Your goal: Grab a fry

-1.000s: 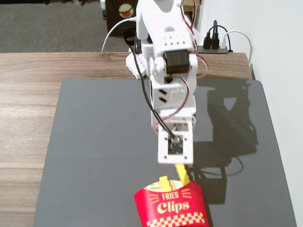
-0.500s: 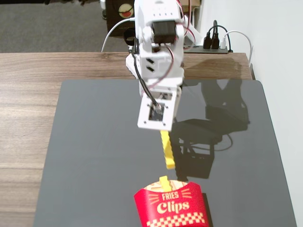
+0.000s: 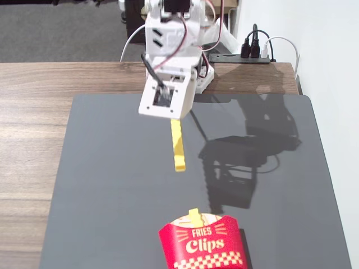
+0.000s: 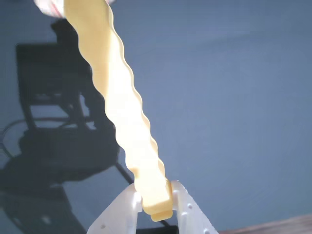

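The white plastic gripper has its jaws clamped on one square end of the long, crinkle-edged yellow plastic fry — held clear above the dark grey mat on the wooden worktop, well apart from the red "Fries Clips" carton — so the grab looks done.
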